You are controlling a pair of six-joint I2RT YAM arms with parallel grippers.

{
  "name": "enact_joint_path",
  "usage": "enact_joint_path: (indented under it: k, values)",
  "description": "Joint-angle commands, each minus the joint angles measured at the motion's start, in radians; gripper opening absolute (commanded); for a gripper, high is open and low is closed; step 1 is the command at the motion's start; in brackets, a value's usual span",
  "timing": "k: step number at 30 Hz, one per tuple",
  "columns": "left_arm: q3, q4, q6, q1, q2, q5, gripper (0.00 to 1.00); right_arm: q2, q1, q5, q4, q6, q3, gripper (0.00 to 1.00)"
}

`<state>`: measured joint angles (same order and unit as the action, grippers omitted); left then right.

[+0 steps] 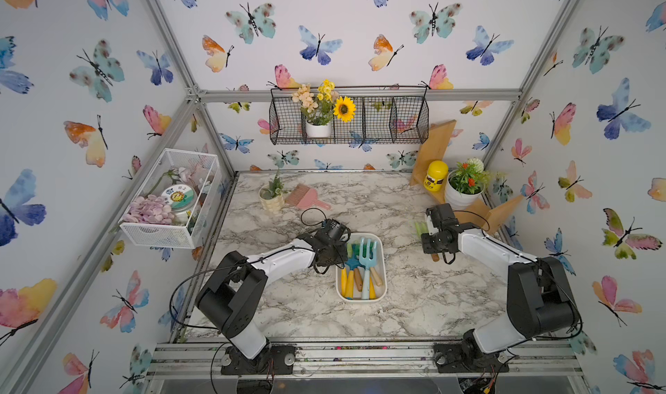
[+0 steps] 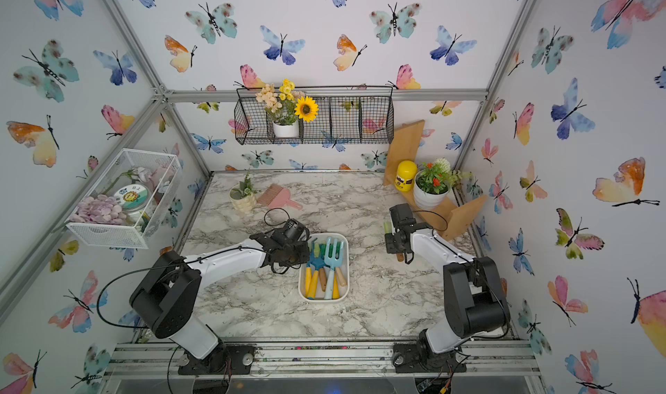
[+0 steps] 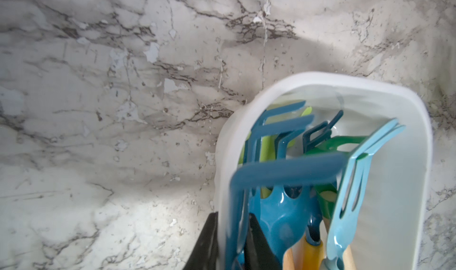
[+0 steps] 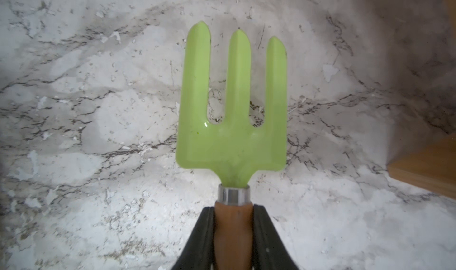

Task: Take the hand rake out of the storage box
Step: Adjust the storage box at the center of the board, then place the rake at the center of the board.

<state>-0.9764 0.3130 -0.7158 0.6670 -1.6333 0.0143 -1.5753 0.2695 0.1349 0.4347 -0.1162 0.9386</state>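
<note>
Marble tabletop [image 1: 432,302] under me, butterfly walls all round, my bases at six o'clock. Just toward six from the middle sits the storage box [image 1: 384,266]. The hand rake [image 1: 351,264] lies inside it, dark blue, head toward twelve and handle toward six. It's packed against a light blue fork [image 1: 367,253] and yellow-handled tools.

My left pincer [image 3: 232,219] is at the box's nine o'clock edge, partly closed. The wrist camera tells the story: one finger [image 3: 206,241] outside the white wall, the other inside, a blue rake prong pinched between them. As I read it, the wall is caught in there too. That's the danger! If I lift now, the whole box could tip or come up with me and spill everything. Second worry: the prongs are laced among a green tool [image 3: 328,145] and a smaller dark head [image 3: 318,133], so a crooked pull could drag neighbours along. And a grip on a prong, not the handle, may let the rake swing.

Both top views miss all that, because my wrist covers the fingers. They do give what the wrist view lacks: the handles, and how the box lies on the table.

My right pincer [image 4: 234,214] is out at the box's three o'clock, well apart, clamped on the brown handle of a green fork [image 4: 233,103]. That's plain only from its wrist. In a top view the green fork [image 1: 420,230] is a mere sliver.
</note>
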Motion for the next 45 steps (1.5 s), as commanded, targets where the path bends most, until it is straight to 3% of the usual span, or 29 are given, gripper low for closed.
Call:
enact_joint_path:
  k: [1,10,19,25,36,42,45]
  values:
    - [-0.006,0.045,0.083,-0.050,-0.022,0.003,0.21,-0.044,-0.009,-0.005,-0.059,0.024,-0.006,0.05]
    - [-0.036,0.062,0.165,-0.126,-0.031,0.014,0.21,-0.112,-0.010,-0.009,-0.102,0.034,-0.008,0.05]
    - [-0.057,0.049,0.137,-0.137,-0.045,0.026,0.22,-0.163,-0.010,-0.034,-0.122,-0.025,-0.021,0.09]
    - [-0.047,0.050,0.130,-0.137,-0.037,0.025,0.25,-0.160,-0.010,-0.033,-0.126,-0.031,-0.032,0.24]
    - [-0.067,0.115,0.128,-0.160,0.050,0.013,0.45,-0.047,-0.010,-0.056,-0.045,-0.021,0.036,0.49]
    - [-0.120,0.169,0.127,-0.167,0.097,0.019,0.46,0.017,-0.006,-0.142,0.026,-0.044,0.096,0.52]
    - [-0.142,0.212,0.102,-0.111,0.119,-0.027,0.46,0.065,0.036,-0.189,0.019,-0.091,0.087,0.52]
